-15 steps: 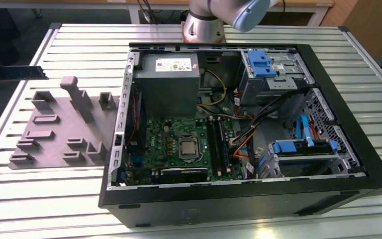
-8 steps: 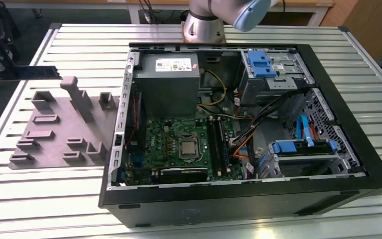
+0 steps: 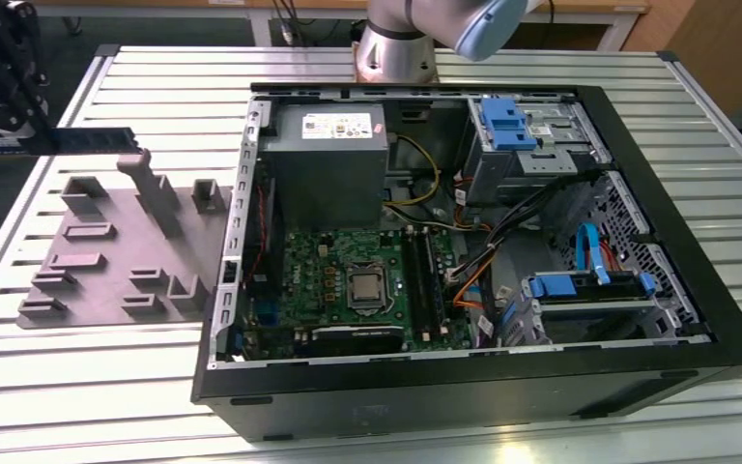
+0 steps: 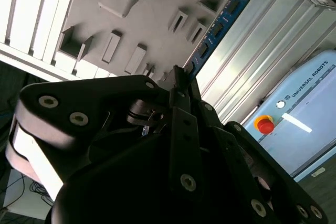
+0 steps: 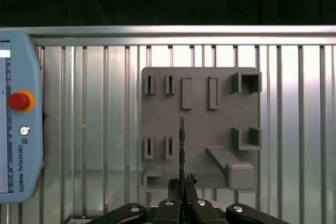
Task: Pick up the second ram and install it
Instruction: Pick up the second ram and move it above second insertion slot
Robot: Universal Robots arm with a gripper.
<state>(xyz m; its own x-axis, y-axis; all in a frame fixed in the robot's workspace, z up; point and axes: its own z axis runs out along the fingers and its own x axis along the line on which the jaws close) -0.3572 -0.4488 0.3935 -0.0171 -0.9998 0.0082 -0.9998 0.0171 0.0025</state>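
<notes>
Your claw is clamped tight on the middle of the ram, which juts out on both sides of it, standing on edge. Beneath the claw and ram you see the grey tray on the worktop. The open case, with its motherboard, lies well away from the claw, beyond the tray

One case is counted on one table. Inside the case are counted one motherboard, one CPU, one power supply and two blue brackets, the second bracket lying nearer the case's front. Outside the case, one grey tray, one ram, one gripper and one arm are counted. One pendant with one red button is counted in the first wrist view.
</notes>
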